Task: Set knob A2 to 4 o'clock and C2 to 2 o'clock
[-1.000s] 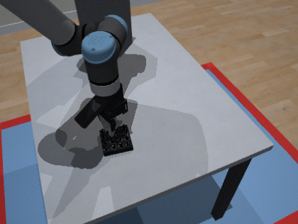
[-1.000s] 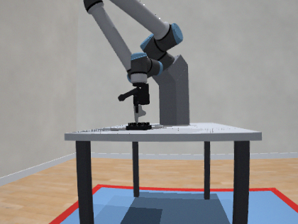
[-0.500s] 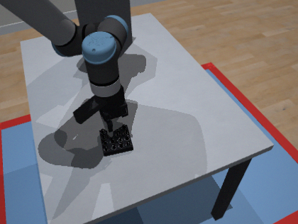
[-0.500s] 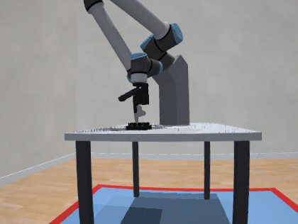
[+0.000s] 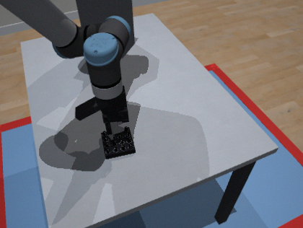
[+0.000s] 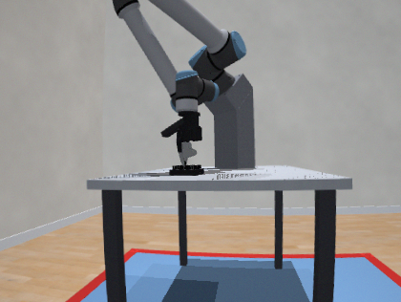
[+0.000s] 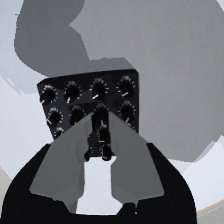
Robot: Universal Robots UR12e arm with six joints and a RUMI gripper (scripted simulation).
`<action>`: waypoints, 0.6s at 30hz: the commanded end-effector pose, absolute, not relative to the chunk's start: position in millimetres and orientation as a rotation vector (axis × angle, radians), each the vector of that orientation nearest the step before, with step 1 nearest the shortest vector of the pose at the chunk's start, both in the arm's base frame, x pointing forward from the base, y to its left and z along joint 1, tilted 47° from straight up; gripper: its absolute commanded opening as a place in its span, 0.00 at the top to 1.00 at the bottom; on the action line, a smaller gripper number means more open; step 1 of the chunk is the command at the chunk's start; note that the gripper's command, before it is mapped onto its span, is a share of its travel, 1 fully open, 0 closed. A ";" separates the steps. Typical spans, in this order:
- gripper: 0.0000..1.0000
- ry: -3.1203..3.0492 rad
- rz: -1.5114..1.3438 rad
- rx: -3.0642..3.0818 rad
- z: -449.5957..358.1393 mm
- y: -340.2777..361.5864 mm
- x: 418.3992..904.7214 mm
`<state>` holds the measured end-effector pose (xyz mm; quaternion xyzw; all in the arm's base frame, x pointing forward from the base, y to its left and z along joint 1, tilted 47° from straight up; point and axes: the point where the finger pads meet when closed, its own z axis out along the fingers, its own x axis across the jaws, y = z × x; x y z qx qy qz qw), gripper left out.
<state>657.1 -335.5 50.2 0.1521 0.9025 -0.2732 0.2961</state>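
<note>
One knob (image 7: 101, 134) is pinched in the nearly closed tool (image 7: 98, 152), knob box (image 5: 124, 147) far from table (image 5: 224, 119) edges.

- I see the knob box (image 5: 120, 145) black, its knobs (image 7: 98, 90) black with thin white pointer lines.
- My gripper (image 7: 101, 113) has grey fingers on a black body.
- The arm (image 5: 102, 47) is dark grey with light blue joint caps.
- The table (image 5: 216, 119) has a pale grey top and black legs.
- Past the table's edges lies a blue mat (image 5: 274, 195) with a red border, on tan wood-plank floor (image 5: 252, 32).
</note>
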 end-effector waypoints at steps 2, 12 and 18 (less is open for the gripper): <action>0.96 2.365 -0.686 0.514 50.4 -335.1 656.8; 0.96 2.270 -0.590 0.749 49.7 -334.8 656.1; 0.96 2.221 -0.546 0.851 49.3 -334.6 655.9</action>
